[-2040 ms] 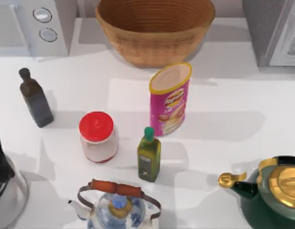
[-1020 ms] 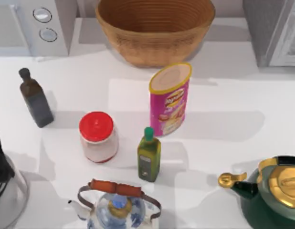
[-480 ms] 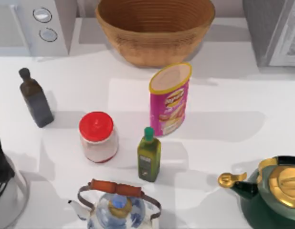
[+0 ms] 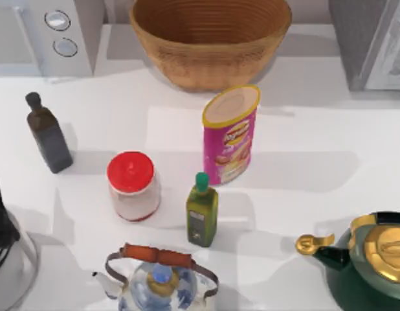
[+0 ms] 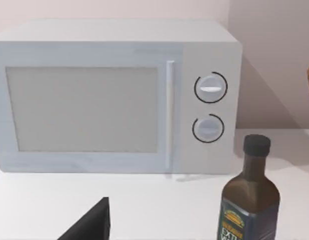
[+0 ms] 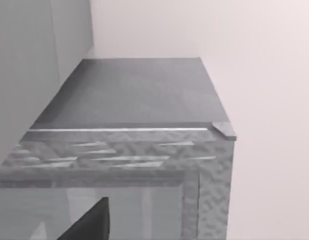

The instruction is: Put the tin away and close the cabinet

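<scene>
Your tin (image 4: 230,133) stands upright mid-table, hemmed by the olive bottle (image 4: 202,210) and basket (image 4: 210,40); a careless reach could topple either, and I cannot tell how either gripper is set.

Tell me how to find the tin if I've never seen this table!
Start at the big woven basket at the back of the table. Just in front of it stands the tin, a tall tube. It is the one bright pink thing with a yellow rim, taller than the green-capped bottle and red-lidded jar nearby.
</scene>
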You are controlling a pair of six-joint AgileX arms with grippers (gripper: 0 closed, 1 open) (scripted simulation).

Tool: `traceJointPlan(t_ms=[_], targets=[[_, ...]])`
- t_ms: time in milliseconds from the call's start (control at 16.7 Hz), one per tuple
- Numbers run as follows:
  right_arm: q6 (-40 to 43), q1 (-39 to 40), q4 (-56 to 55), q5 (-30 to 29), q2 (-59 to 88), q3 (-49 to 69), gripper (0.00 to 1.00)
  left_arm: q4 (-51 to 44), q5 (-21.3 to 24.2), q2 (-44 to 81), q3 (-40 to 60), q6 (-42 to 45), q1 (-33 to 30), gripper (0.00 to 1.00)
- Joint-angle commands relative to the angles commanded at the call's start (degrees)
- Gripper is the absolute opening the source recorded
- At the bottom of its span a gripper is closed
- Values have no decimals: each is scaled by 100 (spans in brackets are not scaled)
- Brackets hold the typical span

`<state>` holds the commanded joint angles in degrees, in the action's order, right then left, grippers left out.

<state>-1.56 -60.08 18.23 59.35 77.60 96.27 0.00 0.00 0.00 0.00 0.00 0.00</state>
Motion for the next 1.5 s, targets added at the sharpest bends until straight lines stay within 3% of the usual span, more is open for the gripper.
traceJointPlan(t_ms=[480,720,1080,1500], targets=[[-36,20,343,-10,-68,378,100,0,0,0,0,0,0,100],[-26,565,475,-596,63,374,100,0,0,0,0,0,0,100],[67,2838,685,-3059,184,444,100,0,0,0,0,0,0,100],[129,6768,766,-6810,-24,395,100,0,0,0,0,0,0,100]])
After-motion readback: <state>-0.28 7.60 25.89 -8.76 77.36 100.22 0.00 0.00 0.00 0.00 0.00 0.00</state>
